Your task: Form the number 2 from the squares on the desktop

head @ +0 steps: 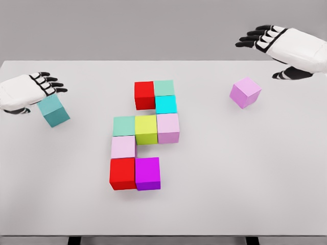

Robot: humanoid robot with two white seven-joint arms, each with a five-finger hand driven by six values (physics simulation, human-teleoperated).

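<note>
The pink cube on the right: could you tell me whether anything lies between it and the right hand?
Nothing visible does. The right hand hovers open above and right of the pink cube, with only bare table between them.

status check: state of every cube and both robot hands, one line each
Left robot hand: open, holding nothing, next to the teal cube.
Right robot hand: open, raised, holding nothing.
Teal cube: loose on the table, turned askew, apart from the figure.
Pink cube: loose, tilted, apart from the figure.
Nine-cube figure: cubes side by side, partial 2.
Magenta cube: bottom row end, beside red.
</note>
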